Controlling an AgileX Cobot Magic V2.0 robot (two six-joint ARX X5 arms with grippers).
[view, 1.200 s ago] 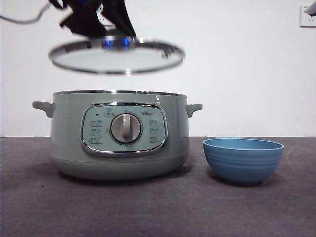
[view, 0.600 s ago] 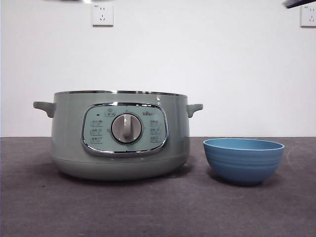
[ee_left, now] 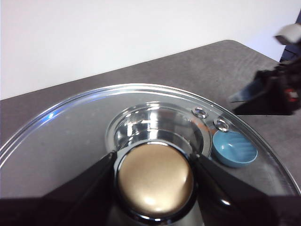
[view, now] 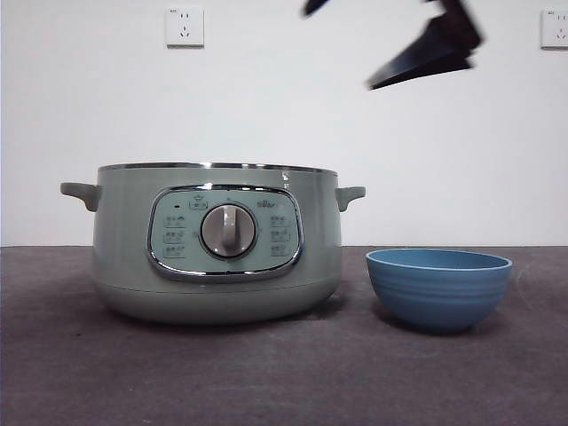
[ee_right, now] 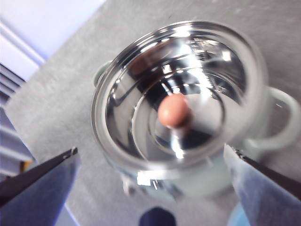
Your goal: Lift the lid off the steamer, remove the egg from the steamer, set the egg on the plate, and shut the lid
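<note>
Entered since half a second ago: right gripper [view: 424,55], jaws spread, above the steamer [view: 217,241]. Left gripper [ee_left: 155,181] clamps the lid [ee_left: 70,136], knob toward its camera. Egg [ee_right: 172,110] inside steamer.

The steamer [view: 216,241] stands uncovered – its mouth is free from above, and only the egg [ee_right: 172,110] lies in the steel pot. The lid [ee_left: 89,141] hangs high in the left gripper [ee_left: 154,181], off to the side. The plate [view: 438,287] stands just beside the steamer, with a narrow gap between.
</note>
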